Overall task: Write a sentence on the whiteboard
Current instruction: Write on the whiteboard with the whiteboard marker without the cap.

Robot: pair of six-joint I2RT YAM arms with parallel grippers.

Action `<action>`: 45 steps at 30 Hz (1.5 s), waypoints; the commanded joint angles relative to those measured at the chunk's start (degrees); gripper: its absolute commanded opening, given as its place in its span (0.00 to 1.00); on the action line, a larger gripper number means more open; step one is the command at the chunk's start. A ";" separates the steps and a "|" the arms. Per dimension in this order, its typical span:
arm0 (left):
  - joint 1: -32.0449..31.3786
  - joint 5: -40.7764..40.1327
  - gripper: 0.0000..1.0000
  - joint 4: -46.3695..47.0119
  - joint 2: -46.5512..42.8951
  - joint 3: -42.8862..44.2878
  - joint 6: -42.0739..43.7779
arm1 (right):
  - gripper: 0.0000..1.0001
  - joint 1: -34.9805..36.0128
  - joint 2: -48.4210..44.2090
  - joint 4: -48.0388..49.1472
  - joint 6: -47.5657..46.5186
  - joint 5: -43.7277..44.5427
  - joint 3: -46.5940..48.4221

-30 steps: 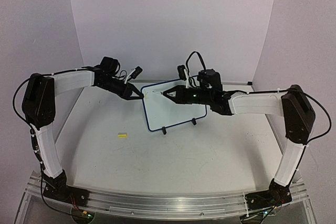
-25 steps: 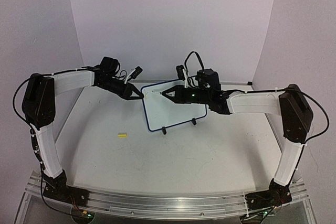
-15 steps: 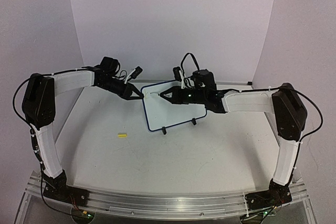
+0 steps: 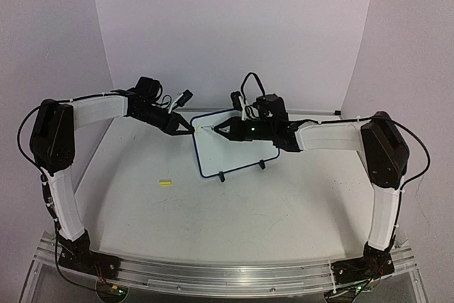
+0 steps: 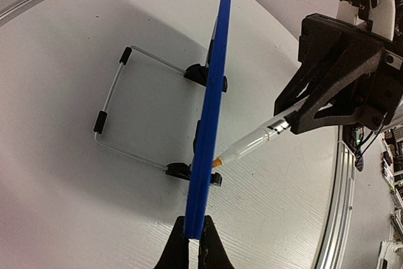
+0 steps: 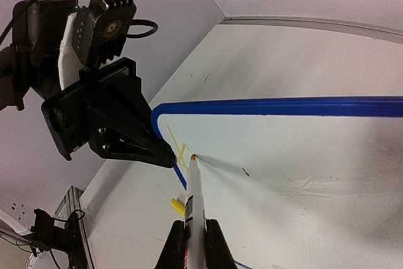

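The whiteboard [image 4: 234, 152] is white, rimmed dark blue; its sentence strokes [image 6: 175, 145] are yellow-green. The marker [image 6: 194, 196] is pale, orange-tipped; the cap [image 4: 165, 183] yellow, the table [image 4: 284, 207] white.

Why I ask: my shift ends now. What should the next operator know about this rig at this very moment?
Left hand: shut on the whiteboard at its blue rim near a top corner; the board stands on its wire stand.
Right hand: shut on the marker, tip at the board close to the left hand.
Done: only the first yellow strokes of the sentence.
Left: nearly all the writing.
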 commanded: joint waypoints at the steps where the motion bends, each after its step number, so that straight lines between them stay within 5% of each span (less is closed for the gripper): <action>1: -1.37 -1.96 0.00 -2.47 -0.37 1.07 1.56 | 0.00 -0.26 0.96 0.38 -0.28 0.36 2.40; 45: -1.37 -1.97 0.00 -2.42 -0.68 1.04 1.53 | 0.00 0.07 -3.99 1.39 -1.33 -0.34 0.37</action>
